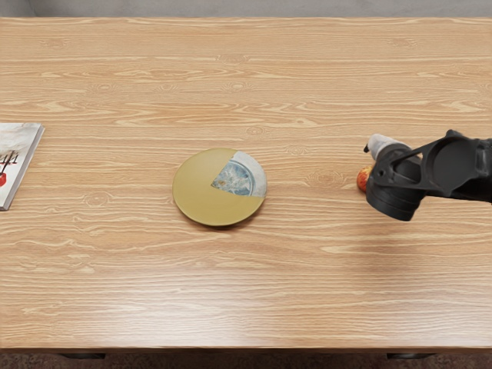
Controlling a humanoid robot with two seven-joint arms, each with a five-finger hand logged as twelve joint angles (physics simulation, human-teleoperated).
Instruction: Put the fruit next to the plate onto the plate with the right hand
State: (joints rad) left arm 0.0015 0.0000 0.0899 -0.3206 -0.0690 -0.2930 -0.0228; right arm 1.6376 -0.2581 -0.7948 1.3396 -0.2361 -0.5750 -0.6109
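A round olive-yellow plate (209,194) with a blue-and-white wedge pattern lies flat near the table's middle. Well to its right, a small red-orange fruit (362,179) rests on the wood, only its left side showing. My right hand (390,173) comes in from the right edge and sits over and against the fruit, its dark wrist and palm covering most of it. One pale fingertip (379,143) shows just above the fruit. Whether the fingers have closed on the fruit is hidden by the hand's own bulk.
A magazine or book (15,161) lies at the table's left edge. The wooden table (246,292) stretches wide around the plate, with its front edge near the bottom of the view.
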